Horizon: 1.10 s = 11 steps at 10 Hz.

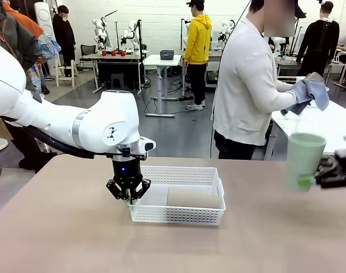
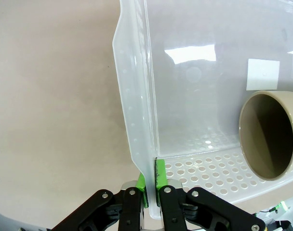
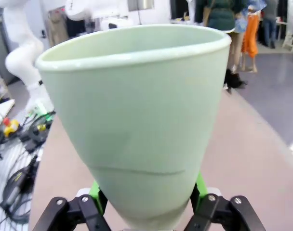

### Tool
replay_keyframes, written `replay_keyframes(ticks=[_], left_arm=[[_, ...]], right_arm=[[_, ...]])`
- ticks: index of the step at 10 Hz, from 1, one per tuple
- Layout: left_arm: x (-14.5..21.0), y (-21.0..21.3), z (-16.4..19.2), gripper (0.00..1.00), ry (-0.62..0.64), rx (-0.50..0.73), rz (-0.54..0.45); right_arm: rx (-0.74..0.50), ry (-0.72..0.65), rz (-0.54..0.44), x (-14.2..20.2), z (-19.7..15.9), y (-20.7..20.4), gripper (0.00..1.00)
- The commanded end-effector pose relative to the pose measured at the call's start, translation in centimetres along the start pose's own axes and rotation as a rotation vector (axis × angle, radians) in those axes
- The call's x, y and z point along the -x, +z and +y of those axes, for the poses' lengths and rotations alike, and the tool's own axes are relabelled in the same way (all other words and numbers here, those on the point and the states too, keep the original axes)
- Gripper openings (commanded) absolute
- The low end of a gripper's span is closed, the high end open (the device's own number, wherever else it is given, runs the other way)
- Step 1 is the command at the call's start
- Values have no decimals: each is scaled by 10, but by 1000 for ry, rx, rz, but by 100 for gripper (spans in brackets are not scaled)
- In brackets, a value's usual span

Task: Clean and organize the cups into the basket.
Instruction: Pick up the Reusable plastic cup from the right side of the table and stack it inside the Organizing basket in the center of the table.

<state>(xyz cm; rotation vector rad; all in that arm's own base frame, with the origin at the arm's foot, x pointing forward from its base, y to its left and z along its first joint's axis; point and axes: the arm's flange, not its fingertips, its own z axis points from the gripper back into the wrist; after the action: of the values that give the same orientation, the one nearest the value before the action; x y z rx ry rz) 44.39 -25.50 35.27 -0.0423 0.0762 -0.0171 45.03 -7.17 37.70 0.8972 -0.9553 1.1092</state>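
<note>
My left gripper (image 2: 151,195) is clenched on the basket (image 2: 137,110). Its green pads (image 2: 142,185) pinch the thin side wall from both sides, close to the basket's near left corner. The basket stands near the middle of the table (image 1: 65,227), closer to the far edge than to mine.

It is milky, half-clear white plastic with a flared rim, and small round holes run in rows across its low walls. One tan cup (image 2: 269,137) lies on its side on the basket floor toward the right end, apart from the wall I hold. Its round mouth is turned toward my left gripper. The cup is matte, with a paler rim and a darker brown inside.

My right gripper (image 3: 146,204) grasps the mint green cup (image 3: 137,115) low on its body, with one pad on each side just above the base. The cup is held upright, mouth up, at the right edge of the table and well apart from the basket. Its base is well clear of the tabletop. It is a tall tapered cone, wide at the mouth and narrow below. The surface is smooth, pale and matte, with a rounded lip and a faint line around the lower body.

The tabletop is plain matte beige. Beyond its far edge a person in a white top holds a grey-blue cloth (image 1: 311,91) in both hands.
</note>
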Motion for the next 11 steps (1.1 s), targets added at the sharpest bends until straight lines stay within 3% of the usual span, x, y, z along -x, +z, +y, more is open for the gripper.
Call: replay_keyframes(ticks=[1, 4, 5, 10, 11], left_arm=[[1, 1, -1, 0, -1, -3, 4], [1, 1, -1, 0, -1, -3, 4], [1, 1, -1, 0, -1, -3, 4], [1, 1, -1, 0, -1, -3, 4], [1, 1, -1, 0, -1, -3, 4]], right_arm=[[79, 0, 6, -53, 11, 19, 21], [133, 21, 33, -70, 14, 29, 21], [89, 37, -5, -83, 19, 38, 21], [89, 37, -5, -83, 19, 38, 21], [98, 36, 3, -83, 17, 37, 80]])
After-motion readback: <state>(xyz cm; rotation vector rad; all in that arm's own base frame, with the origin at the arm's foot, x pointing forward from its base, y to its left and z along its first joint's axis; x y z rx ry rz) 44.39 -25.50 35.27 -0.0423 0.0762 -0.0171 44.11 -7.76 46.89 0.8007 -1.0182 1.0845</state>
